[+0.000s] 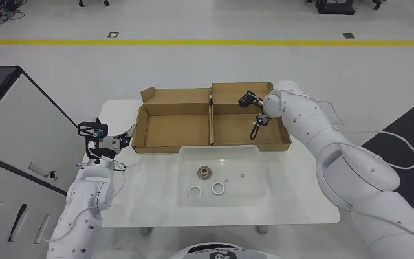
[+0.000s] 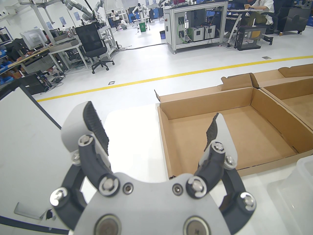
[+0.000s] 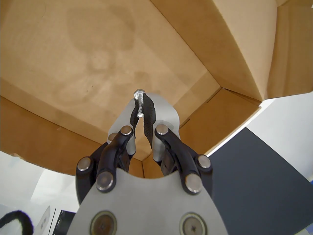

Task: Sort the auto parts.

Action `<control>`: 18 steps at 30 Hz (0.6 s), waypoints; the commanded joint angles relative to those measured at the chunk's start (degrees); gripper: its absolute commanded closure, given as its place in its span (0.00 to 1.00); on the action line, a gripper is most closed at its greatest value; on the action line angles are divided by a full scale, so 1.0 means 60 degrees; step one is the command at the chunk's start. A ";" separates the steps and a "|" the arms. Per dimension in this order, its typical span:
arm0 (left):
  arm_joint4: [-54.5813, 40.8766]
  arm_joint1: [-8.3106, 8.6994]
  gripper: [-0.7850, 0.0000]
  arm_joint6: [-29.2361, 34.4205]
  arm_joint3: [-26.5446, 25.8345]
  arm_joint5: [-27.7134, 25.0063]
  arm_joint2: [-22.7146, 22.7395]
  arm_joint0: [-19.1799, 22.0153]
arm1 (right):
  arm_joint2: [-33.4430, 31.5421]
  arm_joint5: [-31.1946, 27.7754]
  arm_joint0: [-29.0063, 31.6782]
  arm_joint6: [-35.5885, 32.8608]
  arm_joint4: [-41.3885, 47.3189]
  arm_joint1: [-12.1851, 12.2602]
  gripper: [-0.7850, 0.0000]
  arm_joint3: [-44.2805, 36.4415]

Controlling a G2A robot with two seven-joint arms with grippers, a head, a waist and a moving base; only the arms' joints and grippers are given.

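Observation:
My right gripper (image 3: 141, 106) is shut on a small silver bolt (image 3: 139, 103), its hex head pointing down at the floor of the right cardboard box (image 3: 73, 50). From above, that gripper (image 1: 255, 134) hangs over the right box (image 1: 279, 133). The left cardboard box (image 1: 171, 131) beside it holds nothing. My left gripper (image 2: 156, 125) stands open and holds nothing, off the left box's outer side, near the table's left edge (image 1: 127, 137). In the clear tray (image 1: 259, 165) lie a metal hub (image 1: 204, 172), two white rings (image 1: 218, 189) (image 1: 195, 191) and small fasteners (image 1: 241, 174).
The two boxes (image 2: 244, 128) sit side by side at the table's back, flaps up. The clear tray sits in front of them at the table's middle. A white panel (image 1: 32, 123) leans off the table's left side.

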State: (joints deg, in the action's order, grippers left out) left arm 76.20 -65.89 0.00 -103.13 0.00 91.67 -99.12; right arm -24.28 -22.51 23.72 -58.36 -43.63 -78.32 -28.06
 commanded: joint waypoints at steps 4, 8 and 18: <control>0.0000 0.0000 0.00 0.0000 0.0000 0.0000 0.0000 0.0000 | -0.0033 -0.0045 0.0103 -0.0056 0.0014 -0.0073 1.00 0.0114; 0.0000 0.0000 0.00 0.0000 0.0000 0.0000 0.0000 0.0000 | -0.0081 -0.0089 0.0139 -0.0098 0.0051 -0.0128 0.80 0.0239; 0.0000 0.0000 0.00 0.0000 0.0000 0.0000 0.0000 0.0000 | -0.0300 -0.0264 0.0028 -0.0059 0.0144 -0.0179 0.34 0.0460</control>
State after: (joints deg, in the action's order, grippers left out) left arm 76.20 -65.89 0.00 -103.13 0.00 91.67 -99.12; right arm -25.92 -23.98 24.03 -58.78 -42.85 -79.41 -25.32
